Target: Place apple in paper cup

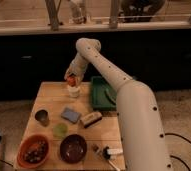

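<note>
A white paper cup (74, 92) stands on the wooden table (49, 97) near its far edge. My gripper (71, 79) hangs right above the cup and holds a reddish-orange apple (71, 80) at the cup's mouth. The white arm reaches in from the lower right and bends over the table.
A green tray (102, 92) lies right of the cup. Nearer the front are a dark cup (42, 117), a blue sponge (70, 115), a chalkboard eraser (91, 119), a green cup (60, 130), an orange bowl (34, 151), a brown bowl (73, 148) and a white object (109, 152).
</note>
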You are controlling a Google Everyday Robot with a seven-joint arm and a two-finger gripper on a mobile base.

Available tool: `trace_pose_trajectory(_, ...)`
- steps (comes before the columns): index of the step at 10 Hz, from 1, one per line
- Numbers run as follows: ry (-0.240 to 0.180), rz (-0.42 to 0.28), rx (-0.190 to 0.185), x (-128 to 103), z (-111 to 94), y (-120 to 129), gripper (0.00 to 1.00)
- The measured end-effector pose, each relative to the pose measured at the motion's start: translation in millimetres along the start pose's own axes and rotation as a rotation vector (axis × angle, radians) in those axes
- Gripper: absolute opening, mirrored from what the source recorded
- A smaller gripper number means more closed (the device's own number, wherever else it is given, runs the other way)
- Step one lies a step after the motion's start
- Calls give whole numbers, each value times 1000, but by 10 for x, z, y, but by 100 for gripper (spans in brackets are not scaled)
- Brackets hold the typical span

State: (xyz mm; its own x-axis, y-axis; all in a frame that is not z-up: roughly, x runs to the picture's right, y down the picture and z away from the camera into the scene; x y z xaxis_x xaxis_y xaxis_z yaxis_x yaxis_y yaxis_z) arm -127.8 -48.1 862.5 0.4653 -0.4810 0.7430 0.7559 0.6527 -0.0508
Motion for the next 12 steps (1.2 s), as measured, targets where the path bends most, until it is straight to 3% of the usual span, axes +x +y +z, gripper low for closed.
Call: trace_pose_trajectory(12, 6, -10, -1, 101, -102, 42, 80)
